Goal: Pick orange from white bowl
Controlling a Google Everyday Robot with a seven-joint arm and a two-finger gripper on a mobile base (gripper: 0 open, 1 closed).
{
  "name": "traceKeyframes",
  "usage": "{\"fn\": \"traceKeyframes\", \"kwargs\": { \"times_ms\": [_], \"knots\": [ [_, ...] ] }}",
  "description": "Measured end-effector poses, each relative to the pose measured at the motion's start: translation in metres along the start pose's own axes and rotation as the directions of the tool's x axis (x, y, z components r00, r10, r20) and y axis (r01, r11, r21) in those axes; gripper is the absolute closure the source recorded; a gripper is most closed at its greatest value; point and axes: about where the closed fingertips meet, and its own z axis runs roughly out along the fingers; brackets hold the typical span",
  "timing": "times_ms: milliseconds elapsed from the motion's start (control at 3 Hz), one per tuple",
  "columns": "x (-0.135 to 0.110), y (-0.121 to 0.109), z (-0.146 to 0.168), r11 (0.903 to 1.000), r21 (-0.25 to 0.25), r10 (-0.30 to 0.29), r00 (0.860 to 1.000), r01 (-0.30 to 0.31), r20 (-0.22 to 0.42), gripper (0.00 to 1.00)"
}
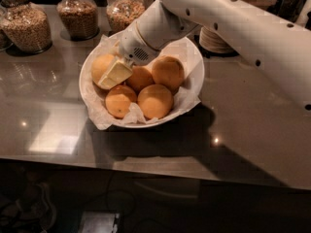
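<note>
The white bowl (pixel 192 62), lined with crumpled white paper, stands in the middle of the dark counter and holds several oranges. The largest, yellowish orange (pixel 98 63) lies at the bowl's left side. My gripper (pixel 111 73) reaches down from the upper right on the white arm (pixel 233 23). It sits right on this orange and covers its right front part. The rest of the gripper is hidden behind the wrist housing. The other, deeper-orange fruits (pixel 155 101) lie to the right of and in front of it.
Three glass jars of grains (pixel 28 25) stand along the counter's back left. Small stacked white bowls (pixel 216 40) stand behind the big bowl at the right, partly hidden by the arm. The counter's front edge (pixel 146 166) runs across the lower part of the view.
</note>
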Motion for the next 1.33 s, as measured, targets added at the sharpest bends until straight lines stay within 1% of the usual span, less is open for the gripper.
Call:
{"fn": "traceKeyframes", "kwargs": {
  "times_ms": [333,667,1000,1333],
  "knots": [
    [0.0,0.0,0.0,1.0,0.0,0.0,1.0,0.0,0.0,0.89],
    [0.0,0.005,0.003,0.9999,-0.013,-0.003,1.0,0.003,0.008,1.0],
    [-0.002,0.005,0.001,0.9999,-0.013,-0.003,1.0,0.003,0.008,1.0],
    [-0.037,0.038,-0.037,0.9954,0.043,-0.088,0.994,0.085,0.068,1.0]
  ]
}}
